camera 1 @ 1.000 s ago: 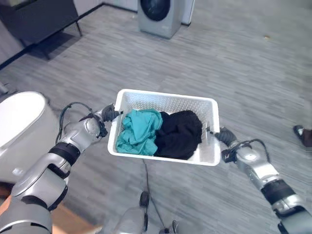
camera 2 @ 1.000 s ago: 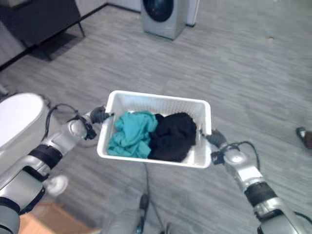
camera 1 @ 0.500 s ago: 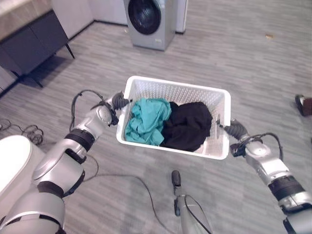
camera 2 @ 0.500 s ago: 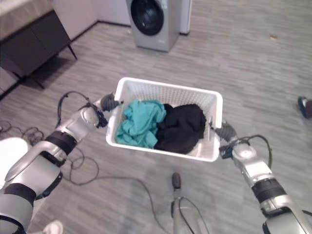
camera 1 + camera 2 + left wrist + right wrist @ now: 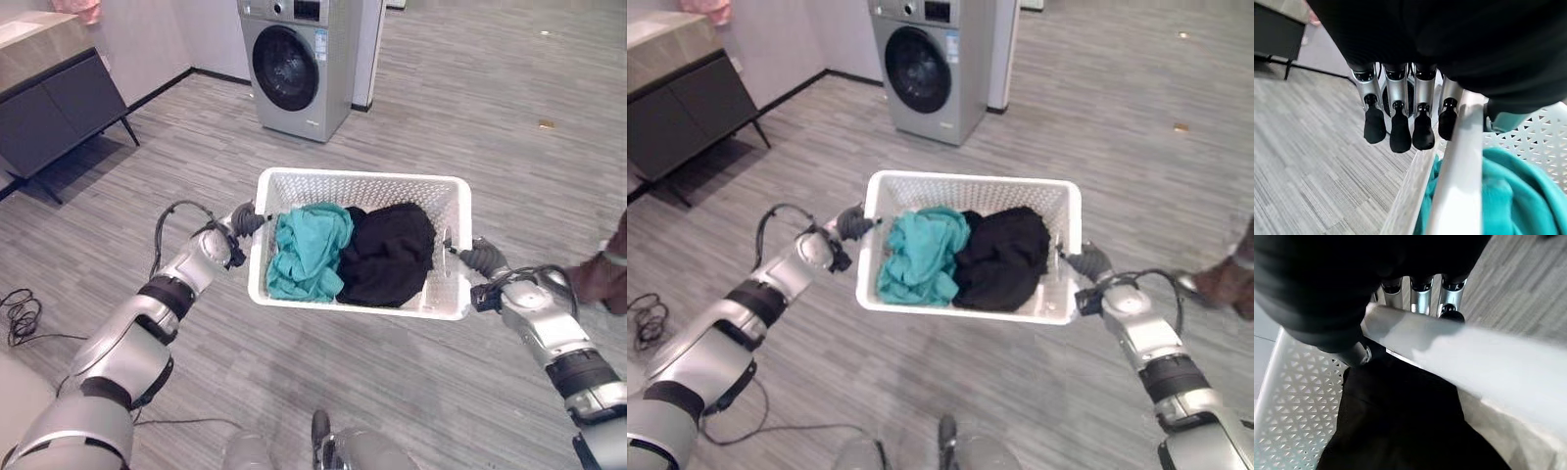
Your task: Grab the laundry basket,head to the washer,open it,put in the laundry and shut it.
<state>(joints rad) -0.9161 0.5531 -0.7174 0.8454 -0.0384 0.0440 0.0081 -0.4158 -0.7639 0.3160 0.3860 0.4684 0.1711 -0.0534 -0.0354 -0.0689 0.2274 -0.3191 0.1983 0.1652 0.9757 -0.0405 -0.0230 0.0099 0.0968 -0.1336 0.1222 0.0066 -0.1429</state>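
Note:
I carry a white laundry basket [image 5: 358, 178] in front of me, above the floor. In it a teal cloth [image 5: 309, 250] lies on the left and a black cloth [image 5: 392, 253] on the right. My left hand [image 5: 245, 220] grips the left rim [image 5: 1459, 161], its fingers [image 5: 1400, 132] down the outside. At the right rim [image 5: 1459, 347] my right hand [image 5: 482, 259] holds on, fingers [image 5: 1422, 301] curled round it. The grey washer [image 5: 294, 64], its round door closed, stands ahead and slightly left.
A dark low cabinet [image 5: 59, 108] on thin legs lines the left wall. A person's leg and shoe [image 5: 598, 279] show at the right edge, close to my right arm. Open grey floor [image 5: 460, 117] lies between the basket and the washer.
The view has swung up and forward: the washer shows fuller, the white round object at left is gone. Both hands keep their hold. The person's leg reaches further in at right.

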